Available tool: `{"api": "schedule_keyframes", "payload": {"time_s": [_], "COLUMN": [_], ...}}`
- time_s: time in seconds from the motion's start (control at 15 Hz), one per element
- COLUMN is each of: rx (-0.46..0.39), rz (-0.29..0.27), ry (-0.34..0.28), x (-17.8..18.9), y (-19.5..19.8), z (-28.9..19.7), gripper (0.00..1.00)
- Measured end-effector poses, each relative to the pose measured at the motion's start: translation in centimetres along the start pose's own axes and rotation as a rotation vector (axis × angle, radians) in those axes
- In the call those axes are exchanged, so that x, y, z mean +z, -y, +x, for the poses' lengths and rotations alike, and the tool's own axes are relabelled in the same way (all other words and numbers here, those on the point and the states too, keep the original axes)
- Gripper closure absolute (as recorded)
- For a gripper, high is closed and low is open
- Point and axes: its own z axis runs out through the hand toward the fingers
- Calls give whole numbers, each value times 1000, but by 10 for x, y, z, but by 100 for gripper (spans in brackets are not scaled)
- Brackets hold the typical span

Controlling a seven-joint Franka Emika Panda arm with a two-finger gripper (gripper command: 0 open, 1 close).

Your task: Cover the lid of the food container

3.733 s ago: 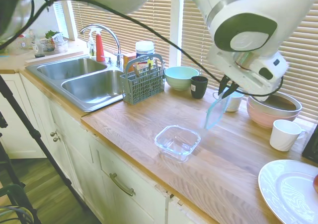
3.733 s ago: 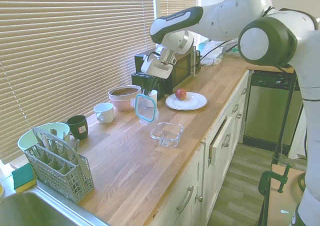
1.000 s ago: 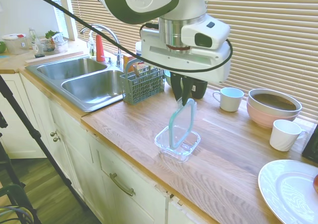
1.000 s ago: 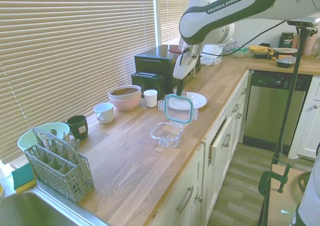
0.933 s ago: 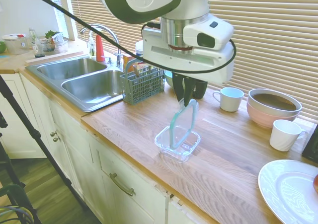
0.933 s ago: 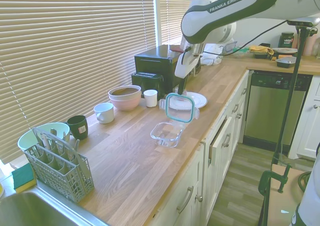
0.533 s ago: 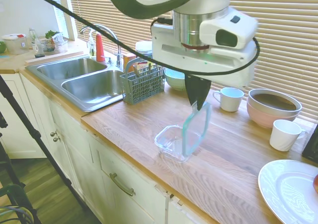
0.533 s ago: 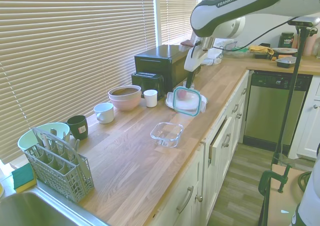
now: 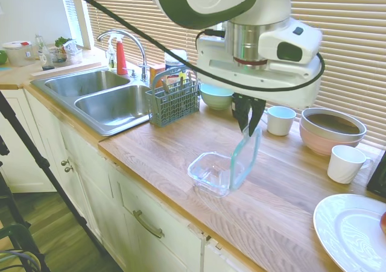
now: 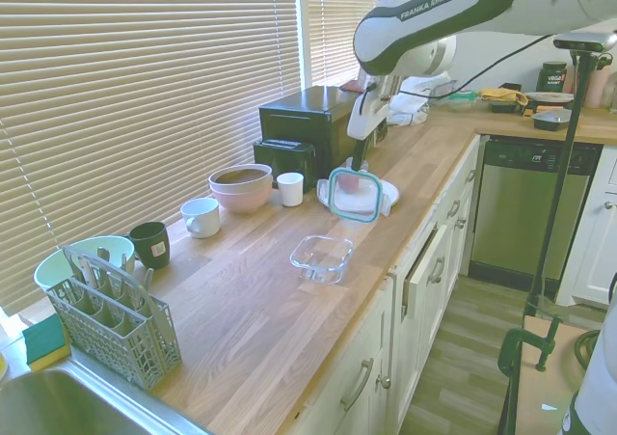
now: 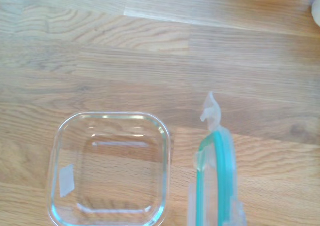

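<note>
The end effector [image 9: 248, 126] hangs above the wooden tabletop [image 9: 289, 193], its two fingers closed on the top edge of the lid [image 9: 246, 157]. The lid is held on edge, nearly upright, its teal-rimmed clear panel dangling below the fingers. In the first exterior view it hangs just right of the food container [image 9: 212, 173]; whether the two touch cannot be told from there. The wrist view shows the lid [image 11: 216, 186] edge-on beside the container [image 11: 110, 168], not over its opening. In the second exterior view the lid [image 10: 354, 195] appears raised above the tabletop, up and to the right of the container [image 10: 322, 258].

The container stands open and empty near the front edge of the tabletop. Farther back stand a cutlery basket [image 9: 174, 100], a mint-green bowl [image 9: 216, 95], a white cup [image 9: 280, 120] and a pink bowl [image 9: 332, 129]; a white plate [image 9: 350, 231] lies at the near right.

Progress, as judged: the lid is picked up and brought close to the container. Left to do: turn the lid flat, centre it over the opening, lower it onto the rim and let go. Since the lid is upright and off to one side, the covering itself has not yet begun.
</note>
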Motion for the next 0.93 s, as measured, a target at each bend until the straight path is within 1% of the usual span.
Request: {"api": "schedule_keyframes", "payload": {"time_s": [0.2,0.4,0.73,0.93], "rx": [-10,-39,-65,-83], "rz": [-4,-8,-38,-67], "ry": [8,17,27,26], "x": [6,14,26,37], "y": [5,23,58,76], "z": [2,-1,-13,-24], "gripper": [100,100,100,100]}}
